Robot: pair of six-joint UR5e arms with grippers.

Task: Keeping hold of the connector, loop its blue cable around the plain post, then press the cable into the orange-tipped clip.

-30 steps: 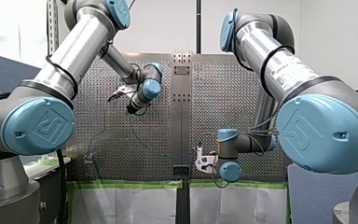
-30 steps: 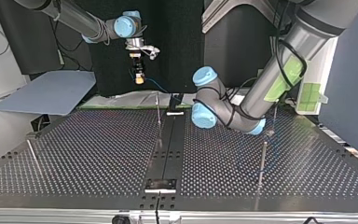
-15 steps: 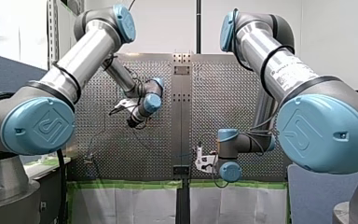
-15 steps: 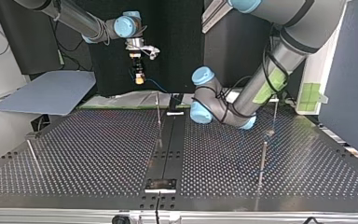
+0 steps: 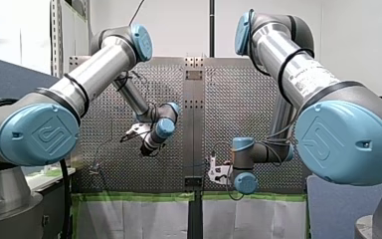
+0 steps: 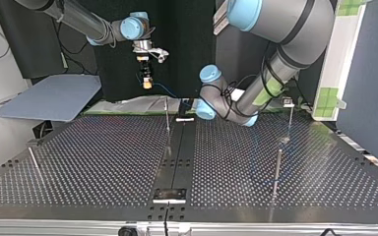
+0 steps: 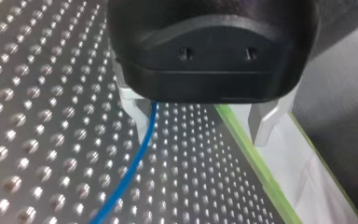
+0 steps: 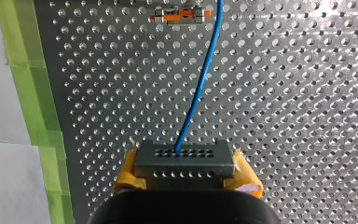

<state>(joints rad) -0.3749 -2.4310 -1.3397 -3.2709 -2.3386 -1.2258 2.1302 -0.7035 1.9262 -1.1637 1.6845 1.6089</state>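
Right claw (image 8: 185,170): yellow pads clamped on both sides of the grey connector (image 8: 182,157), held above the perforated counter (image 8: 307,116).
Connector: gripped in the right claw, its face with rows of holes turned away from the wrist, near the counter's taped edge.
Blue cable (image 8: 200,79): leaves the connector's face and runs ahead, past one end of the orange-tipped clip (image 8: 179,14) (touching it or not, cannot tell).
Left claw (image 7: 203,136): fingers spread wide, gripping nothing. The cable runs along the inner side of one finger (image 7: 137,114), then trails on over the counter.
Green tape (image 8: 23,70): strip along the counter's edge, beside the right claw.
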